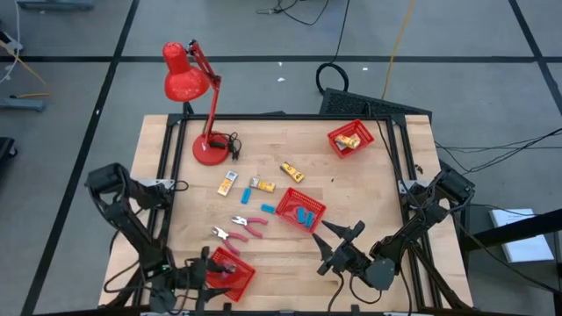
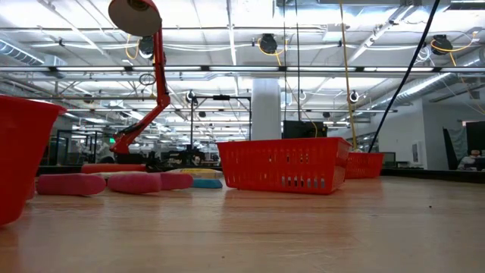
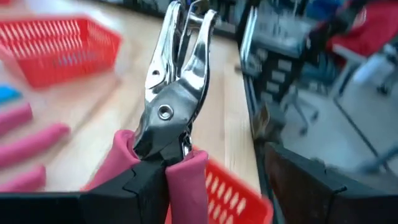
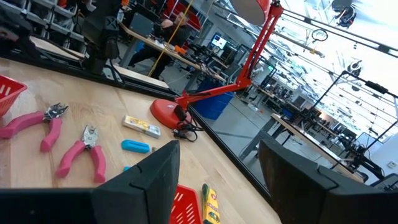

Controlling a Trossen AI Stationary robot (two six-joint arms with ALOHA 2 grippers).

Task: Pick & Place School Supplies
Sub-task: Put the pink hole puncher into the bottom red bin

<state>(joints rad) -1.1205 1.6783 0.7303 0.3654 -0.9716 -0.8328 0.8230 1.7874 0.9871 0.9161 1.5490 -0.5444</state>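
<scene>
**Pliers held over the near basket**

The left gripper (image 3: 163,186) carries pink-handled pliers (image 3: 174,93) hanging on one finger above the near red basket (image 1: 235,270); releasing them inside looks next. The right gripper (image 1: 338,241), fingers spread and holding nothing, waits beside the middle basket (image 1: 300,211)
</scene>
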